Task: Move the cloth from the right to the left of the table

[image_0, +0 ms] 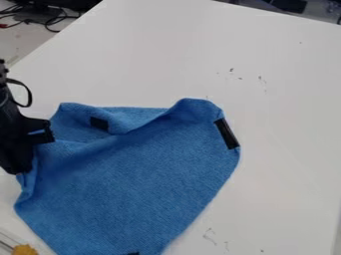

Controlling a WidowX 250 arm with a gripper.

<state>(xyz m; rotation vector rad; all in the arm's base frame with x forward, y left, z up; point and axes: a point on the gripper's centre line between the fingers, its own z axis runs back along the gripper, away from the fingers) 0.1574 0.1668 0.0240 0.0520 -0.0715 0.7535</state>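
On the left of the table, one gripper meets one cloth, presumably to draw it further left; whether it is released or clenched, I cannot tell. The cloth spreads toward the table's middle, bearing three black patches.
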